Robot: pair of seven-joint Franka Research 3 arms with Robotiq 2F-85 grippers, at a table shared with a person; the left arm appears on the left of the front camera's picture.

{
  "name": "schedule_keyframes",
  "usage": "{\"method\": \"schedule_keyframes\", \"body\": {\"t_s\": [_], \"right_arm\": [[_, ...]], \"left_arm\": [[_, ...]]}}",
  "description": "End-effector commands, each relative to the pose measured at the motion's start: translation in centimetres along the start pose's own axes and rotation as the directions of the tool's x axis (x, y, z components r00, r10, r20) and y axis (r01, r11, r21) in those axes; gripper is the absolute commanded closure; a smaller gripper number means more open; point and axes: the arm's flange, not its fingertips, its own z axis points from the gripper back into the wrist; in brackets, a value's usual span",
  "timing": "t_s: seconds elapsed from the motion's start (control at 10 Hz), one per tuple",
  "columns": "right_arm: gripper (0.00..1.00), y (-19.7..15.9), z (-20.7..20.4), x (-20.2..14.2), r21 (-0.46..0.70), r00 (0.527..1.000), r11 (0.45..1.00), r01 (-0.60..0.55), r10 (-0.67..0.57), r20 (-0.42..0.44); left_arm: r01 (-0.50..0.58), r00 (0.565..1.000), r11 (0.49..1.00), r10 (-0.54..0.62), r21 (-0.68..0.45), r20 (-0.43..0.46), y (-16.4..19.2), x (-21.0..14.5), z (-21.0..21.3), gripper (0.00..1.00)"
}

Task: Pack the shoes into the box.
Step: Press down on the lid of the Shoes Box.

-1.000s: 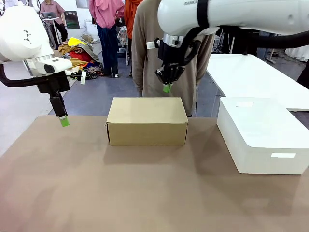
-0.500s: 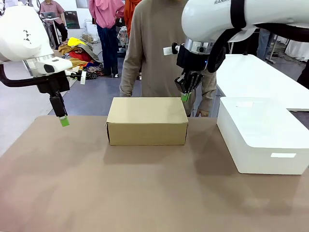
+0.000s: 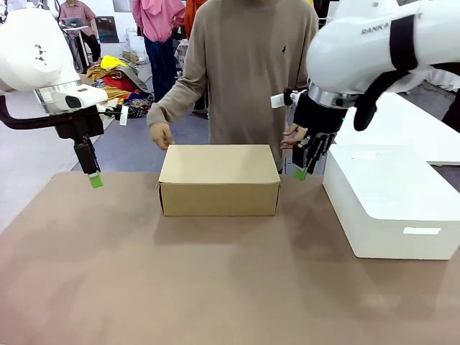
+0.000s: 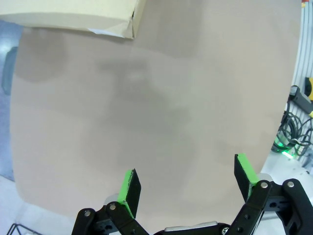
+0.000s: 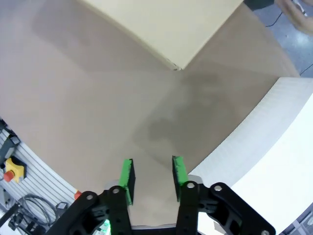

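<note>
Brown matte tabletop [image 3: 144, 287] carries everything, w/ two boxes on it. Biggest item: one white box [image 3: 388, 205], closed, at the robot's right side. Next: one cardboard box [image 3: 219, 180], lid shut, sitting center-far, long axis running left-right across the tabletop. Shoes: none to be seen; prob. inside a closed box or off-table, can't tell which.

One person stands at the far edge directly behind the cardboard box, one hand [image 3: 161, 134] just past its far-left corner, other hand [image 3: 295, 135] by its far-right corner, near the right tool.

Key relation: right tool [image 3: 301, 172] hangs in the gap betw. cardboard box & white box, just off the cardboard box's right end, above the tabletop. In right wrist view the cardboard box [image 5: 166, 29] lies ahead of the tool [image 5: 152, 172], one corner pointing toward it. Pads part-way apart, nothing betw. them — released, empty.

Left tool [image 3: 94, 176] hovers well apart from the box's left end, about as high over the tabletop as the right tool. Left wrist view: tool [image 4: 188, 178] spread wide, empty, cardboard box [image 4: 73, 14] corner at the top edge.

Judgement: right arm is nearer; lid must be opened before any packing, so task looks barely begun.

Count: 2 arms, 2 tools, 2 boxes, 1 person at tabletop, 0 shoes visible.
</note>
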Motion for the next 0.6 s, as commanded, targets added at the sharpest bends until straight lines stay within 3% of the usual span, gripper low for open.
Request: {"method": "schedule_keyframes", "body": {"t_s": [0.0, 0.5], "right_arm": [[0.00, 0.0, -0.6, -1.4, -0.020, 0.999, 0.999, -0.044, 0.044, 0.028], [0.00, -0.5, -3.1, -1.4, -0.031, 0.992, 0.995, -0.096, 0.098, 0.085]], "left_arm": [[0.011, 1.000, 1.000, -0.011, -0.009, 0.010, 0.0, -0.3, 0.2, 0.00], [0.011, 1.000, 1.000, -0.011, -0.009, 0.010, 0.0, -0.3, 0.2, 0.00]]}}
